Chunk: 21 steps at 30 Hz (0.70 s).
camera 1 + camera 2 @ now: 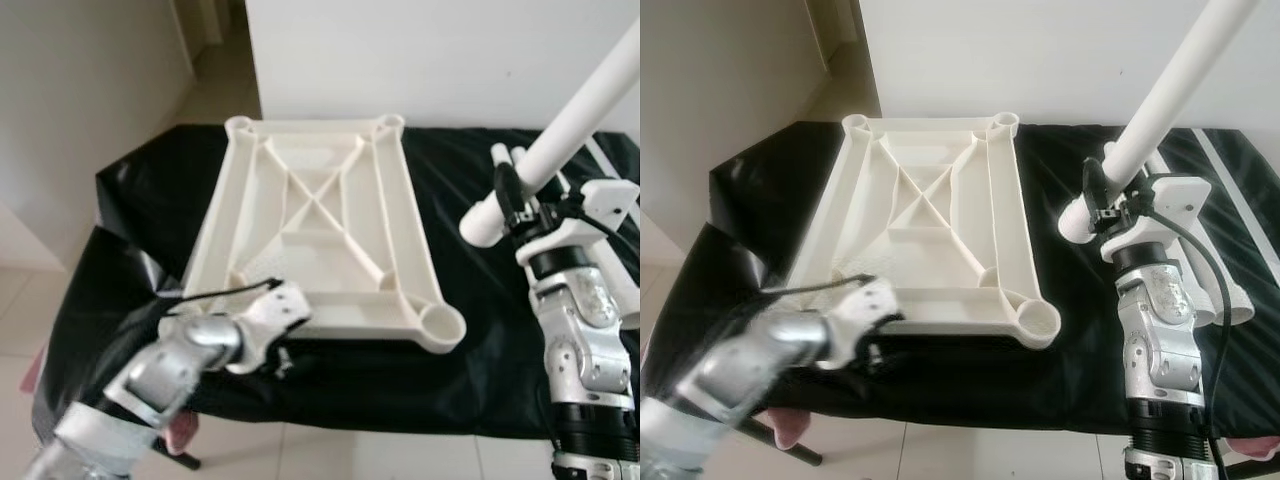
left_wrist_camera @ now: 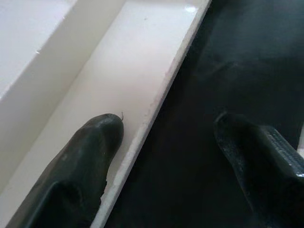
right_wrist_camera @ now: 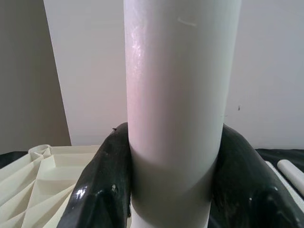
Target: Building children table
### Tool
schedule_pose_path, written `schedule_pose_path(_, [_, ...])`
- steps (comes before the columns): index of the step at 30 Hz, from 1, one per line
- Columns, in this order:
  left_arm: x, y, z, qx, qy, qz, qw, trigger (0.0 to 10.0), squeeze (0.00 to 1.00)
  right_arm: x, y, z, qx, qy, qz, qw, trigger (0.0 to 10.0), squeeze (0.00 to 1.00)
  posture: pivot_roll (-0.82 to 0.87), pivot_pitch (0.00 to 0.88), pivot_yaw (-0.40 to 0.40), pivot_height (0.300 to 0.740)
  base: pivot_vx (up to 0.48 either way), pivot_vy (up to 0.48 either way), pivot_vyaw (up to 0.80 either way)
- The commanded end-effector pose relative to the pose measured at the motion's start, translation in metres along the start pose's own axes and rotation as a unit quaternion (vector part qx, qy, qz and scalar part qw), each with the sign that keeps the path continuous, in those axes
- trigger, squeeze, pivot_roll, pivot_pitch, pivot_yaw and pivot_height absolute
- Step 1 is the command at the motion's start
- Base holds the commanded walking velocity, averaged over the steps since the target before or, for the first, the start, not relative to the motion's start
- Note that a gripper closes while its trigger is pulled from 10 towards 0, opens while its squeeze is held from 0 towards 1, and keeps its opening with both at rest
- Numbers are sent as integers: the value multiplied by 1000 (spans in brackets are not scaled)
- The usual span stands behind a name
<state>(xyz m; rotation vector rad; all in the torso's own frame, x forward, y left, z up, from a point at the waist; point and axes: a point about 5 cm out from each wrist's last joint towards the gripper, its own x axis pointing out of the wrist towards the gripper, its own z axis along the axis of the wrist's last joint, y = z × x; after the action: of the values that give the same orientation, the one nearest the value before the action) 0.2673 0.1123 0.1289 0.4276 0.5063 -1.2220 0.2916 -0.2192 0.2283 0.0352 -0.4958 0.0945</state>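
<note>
Lying upside down on the black-covered counter (image 1: 480, 370), the cream tabletop (image 1: 320, 230) is seen with its ribbed underside facing up and a round leg socket (image 1: 441, 324) at its near right corner. More sockets are seen at the two far corners.

The left pincer (image 2: 161, 156) is held at the tabletop's near left edge, its fingers apart: one black finger (image 2: 80, 161) is placed over the cream rim, the other over the black cover just beside it. Whether the rim is touched cannot be told.

The right pincer (image 3: 173, 180) is clamped on a white table leg (image 1: 1160, 95), which is gripped near its lower end and raised at a slant, its upper end pointing away to the right, above the counter to the right of the tabletop and apart from it. More white legs (image 1: 1225, 300) are seen lying on the black cover behind the right arm. A pale wall (image 1: 450, 50) is seen behind the counter, and light floor tiles below.
</note>
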Motion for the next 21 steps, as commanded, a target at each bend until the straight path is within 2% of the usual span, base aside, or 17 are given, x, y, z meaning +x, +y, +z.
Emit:
schedule_pose_path(1, [-4, 3, -12, -19, 22, -15, 999, 10000, 0, 0, 1, 1, 0, -8, 1, 1000, 10000, 0, -11, 67, 34, 740, 0, 0, 0])
schedule_pose_path(6, [-12, 15, -16, -20, 33, 11, 999, 10000, 0, 1, 3, 0, 2, -8, 3, 1000, 10000, 0, -8, 68, 33, 740, 0, 0, 0])
schedule_pose_path(10, [-26, 43, -23, -15, 55, 87, 995, 10000, 0, 2, 4, -2, 5, -7, 4, 1000, 10000, 0, -5, 68, 34, 740, 0, 0, 0])
schedule_pose_path(11, [-26, 43, -23, -15, 55, 87, 995, 10000, 0, 2, 4, -2, 5, -7, 4, 1000, 10000, 0, -5, 68, 34, 740, 0, 0, 0])
schedule_pose_path(13, [-29, 58, -26, -16, 66, 131, 989, 10000, 0, 2, 5, -2, 7, -7, 4, 1000, 10000, 0, -9, 69, 35, 740, 0, 0, 0])
schedule_pose_path(18, [-33, 71, -28, -16, 72, 169, 983, 10000, 0, 1, 6, -2, 8, -8, 4, 1000, 10000, 0, -11, 71, 35, 740, 0, 0, 0])
schedule_pose_path(21, [-42, 87, -23, -22, 64, 211, 975, 10000, 0, 0, 6, -3, 9, -5, 4, 1000, 10000, 0, -10, 74, 33, 740, 0, 0, 0])
